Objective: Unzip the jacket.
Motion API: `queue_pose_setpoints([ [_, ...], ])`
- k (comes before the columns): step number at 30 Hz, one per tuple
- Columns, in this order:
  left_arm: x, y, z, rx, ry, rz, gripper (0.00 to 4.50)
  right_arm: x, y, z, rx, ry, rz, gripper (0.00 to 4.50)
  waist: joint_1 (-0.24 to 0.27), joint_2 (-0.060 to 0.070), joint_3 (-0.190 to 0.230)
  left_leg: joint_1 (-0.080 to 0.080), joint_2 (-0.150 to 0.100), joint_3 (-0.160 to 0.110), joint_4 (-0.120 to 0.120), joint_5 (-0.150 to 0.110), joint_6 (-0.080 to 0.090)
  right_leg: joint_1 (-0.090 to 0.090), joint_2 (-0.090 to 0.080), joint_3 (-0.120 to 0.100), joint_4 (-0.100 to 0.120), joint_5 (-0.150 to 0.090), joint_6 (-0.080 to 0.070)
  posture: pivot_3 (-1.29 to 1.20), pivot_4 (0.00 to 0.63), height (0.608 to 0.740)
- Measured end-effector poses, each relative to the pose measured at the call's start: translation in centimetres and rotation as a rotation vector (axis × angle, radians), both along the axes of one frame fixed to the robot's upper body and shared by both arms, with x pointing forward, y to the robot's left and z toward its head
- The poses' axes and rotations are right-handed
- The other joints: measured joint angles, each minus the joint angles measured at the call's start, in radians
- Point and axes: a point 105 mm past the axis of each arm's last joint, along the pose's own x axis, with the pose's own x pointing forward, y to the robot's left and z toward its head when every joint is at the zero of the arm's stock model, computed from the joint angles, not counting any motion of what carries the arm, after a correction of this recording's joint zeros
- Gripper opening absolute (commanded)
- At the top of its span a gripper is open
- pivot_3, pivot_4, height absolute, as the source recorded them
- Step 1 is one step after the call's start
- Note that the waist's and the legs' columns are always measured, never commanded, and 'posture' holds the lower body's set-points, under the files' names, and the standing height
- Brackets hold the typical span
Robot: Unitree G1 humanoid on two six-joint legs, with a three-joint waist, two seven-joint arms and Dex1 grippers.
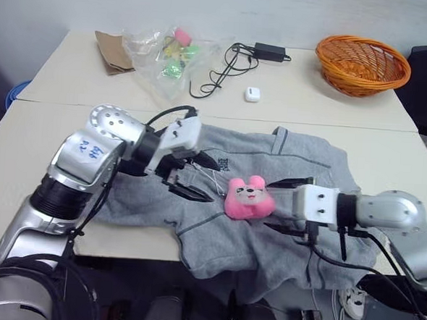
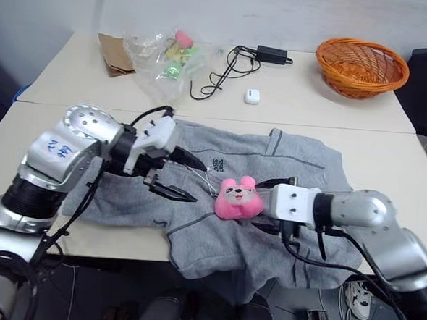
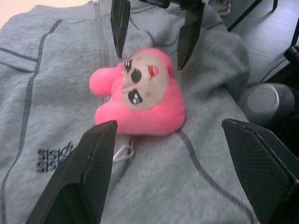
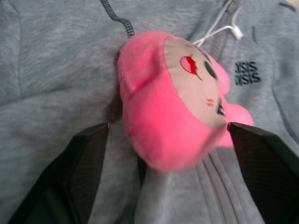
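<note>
Both claws stand spread and grasp nothing: the left claw [image 1: 196, 176] hovers over the chest logo [image 1: 223, 163], and the right claw [image 1: 285, 205] flanks the one pink plush toy [image 1: 248, 198] from the other side, a finger to either side of it. The toy sits on the zipper line of the one grey jacket [image 1: 300, 158], which lies spread on the near counter [image 1: 25, 156] with its hem hanging over the front edge. On the far counter are one orange wicker basket [image 1: 362, 64], one black charger with cable [image 1: 267, 51], one small white case [image 1: 252, 94], one clear plastic bag [image 1: 162, 55] and one brown paper bag [image 1: 113, 51].
</note>
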Motion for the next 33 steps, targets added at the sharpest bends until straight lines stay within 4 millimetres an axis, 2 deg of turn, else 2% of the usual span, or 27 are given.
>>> queue_pose_setpoints([
  [1,0.0,0.3,0.0,0.003,-0.004,-0.002,3.83,0.2,0.2,-0.2,0.006,0.003,0.0,3.13,0.0,0.0,0.0,0.0,0.0,0.0,0.0,0.0,0.0,0.0,0.0,0.0,0.0,0.0,0.0,0.0,0.15,0.74],
  [2,-0.1,0.6,-0.1,0.004,-0.006,-0.01,3.83,0.5,0.3,-0.5,0.004,0.008,0.001,2.68,0.001,0.0,0.0,0.0,0.0,0.0,0.0,0.0,0.0,0.0,0.0,0.0,0.0,0.0,0.0,0.0,0.15,0.74],
  [6,0.2,1.1,-0.2,-0.001,-0.006,-0.013,3.83,1.1,0.1,-0.8,-0.003,0.01,0.001,1.38,0.002,0.0,0.0,-0.001,0.0,0.0,0.001,0.0,0.0,0.0,0.0,0.0,0.0,0.0,0.0,0.0,0.15,0.74],
  [10,1.2,2.0,-0.7,0.01,-0.008,0.013,3.83,1.1,0.0,-0.7,0.0,0.016,0.008,0.08,-0.001,0.0,0.0,-0.001,0.0,0.0,0.0,0.0,0.0,0.0,0.0,-0.001,0.001,0.0,0.0,0.0,0.15,0.74],
  [15,4.7,2.1,-0.2,0.024,-0.103,0.054,3.83,1.0,-0.7,0.8,0.075,0.035,-0.029,0.04,0.006,0.0,0.0,-0.001,-0.001,0.0,0.001,0.0,0.002,0.0,0.0,-0.002,0.001,0.0,0.0,0.0,0.15,0.74],
  [19,7.0,1.4,-2.2,0.068,-0.12,0.057,3.83,0.7,-1.0,1.4,0.107,0.045,-0.054,0.04,0.003,0.0,0.0,-0.001,-0.001,0.001,0.001,-0.001,0.002,-0.001,0.0,-0.005,0.001,0.0,0.0,0.0,0.15,0.74],
  [21,7.4,1.2,-3.5,0.091,-0.101,0.049,3.83,0.3,-0.7,1.2,0.108,0.05,-0.049,0.04,0.001,0.0,0.0,-0.002,-0.001,0.001,0.001,-0.001,0.003,-0.001,0.0,-0.005,0.001,0.0,0.0,0.0,0.15,0.74],
  [25,7.9,1.4,-5.0,0.123,-0.065,0.045,2.96,0.2,-0.8,0.9,0.114,0.06,-0.077,0.0,-0.002,0.0,0.0,-0.003,-0.001,0.003,0.001,-0.001,0.003,-0.004,0.0,-0.006,0.002,0.0,0.001,0.0,0.15,0.74],
  [30,9.0,2.1,-6.4,0.218,-0.126,0.071,2.96,0.3,-1.0,1.5,0.129,0.032,-0.107,0.0,-0.001,0.0,0.0,-0.003,-0.001,0.003,0.001,-0.001,0.003,-0.004,-0.001,-0.006,0.002,0.0,0.001,0.0,0.15,0.74],
  [33,9.5,1.7,-6.8,0.247,-0.175,0.071,2.96,0.1,-1.1,1.3,0.136,0.051,-0.117,0.0,0.002,0.0,0.0,-0.003,-0.001,0.003,0.001,-0.001,0.003,-0.003,-0.001,-0.006,0.002,0.001,0.001,0.0,0.15,0.74],
])
